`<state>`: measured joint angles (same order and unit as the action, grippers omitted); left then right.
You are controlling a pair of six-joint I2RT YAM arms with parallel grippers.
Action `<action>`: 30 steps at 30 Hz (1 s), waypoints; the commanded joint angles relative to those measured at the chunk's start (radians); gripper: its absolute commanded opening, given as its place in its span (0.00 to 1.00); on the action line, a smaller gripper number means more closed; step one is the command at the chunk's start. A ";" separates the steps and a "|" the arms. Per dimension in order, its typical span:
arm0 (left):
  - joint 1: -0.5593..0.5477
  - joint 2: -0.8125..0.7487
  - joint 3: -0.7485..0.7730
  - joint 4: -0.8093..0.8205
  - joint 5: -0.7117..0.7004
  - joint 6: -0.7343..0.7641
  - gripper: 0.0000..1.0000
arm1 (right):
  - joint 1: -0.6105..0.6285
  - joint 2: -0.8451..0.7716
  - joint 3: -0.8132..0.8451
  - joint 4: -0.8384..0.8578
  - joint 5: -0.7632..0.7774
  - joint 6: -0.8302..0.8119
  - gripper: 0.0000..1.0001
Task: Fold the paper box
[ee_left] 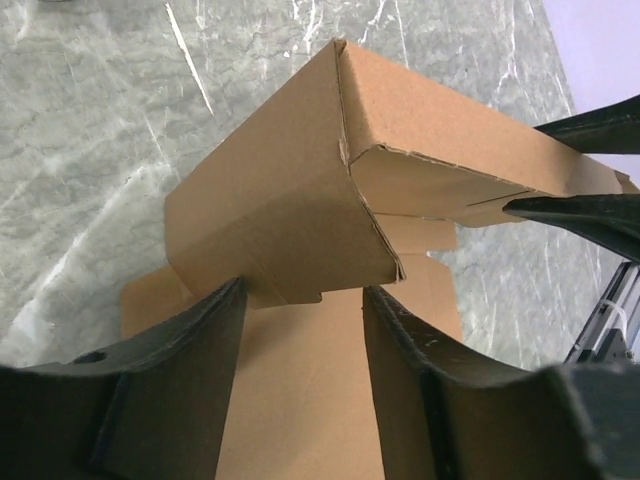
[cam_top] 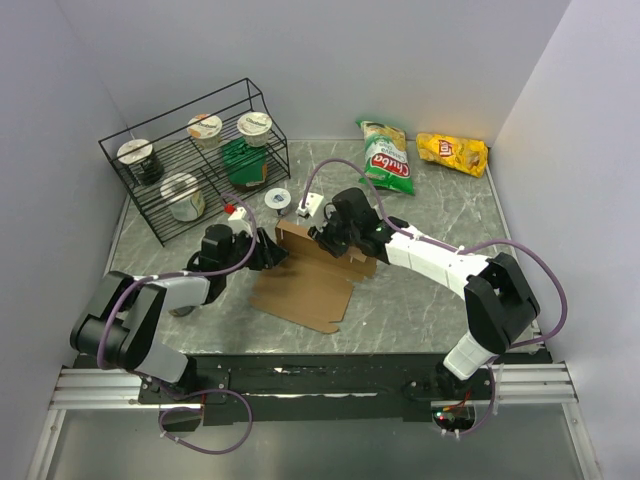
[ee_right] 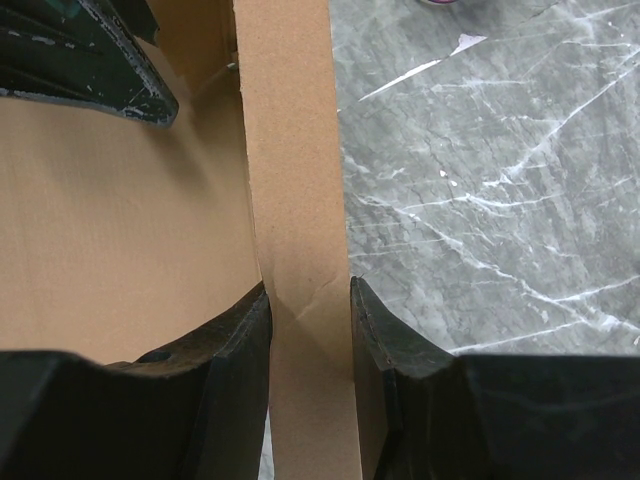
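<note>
The paper box is a brown cardboard sheet lying mid-table with its far walls folded up. My right gripper is shut on a raised long wall; in the right wrist view that cardboard strip runs between both fingers of the right gripper, touching each. My left gripper is at the box's left end. In the left wrist view the folded end wall stands across the tips of the left gripper. The jaws are apart, and only a small tab hangs between them above the flat base panel.
A black wire rack with several cups stands at the back left. A green chip bag and a yellow chip bag lie at the back right. A small white-lidded cup sits just beyond the box. Walls close in both sides.
</note>
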<state>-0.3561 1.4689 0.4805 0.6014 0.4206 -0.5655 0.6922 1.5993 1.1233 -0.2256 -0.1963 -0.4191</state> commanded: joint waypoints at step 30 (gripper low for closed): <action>-0.075 0.168 -0.036 0.528 -0.187 -0.224 0.47 | 0.010 -0.010 -0.045 -0.015 0.000 0.032 0.30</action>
<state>-0.3931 1.6279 0.4290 1.0115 0.2966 -0.7338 0.6922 1.5890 1.1053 -0.1997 -0.1642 -0.3977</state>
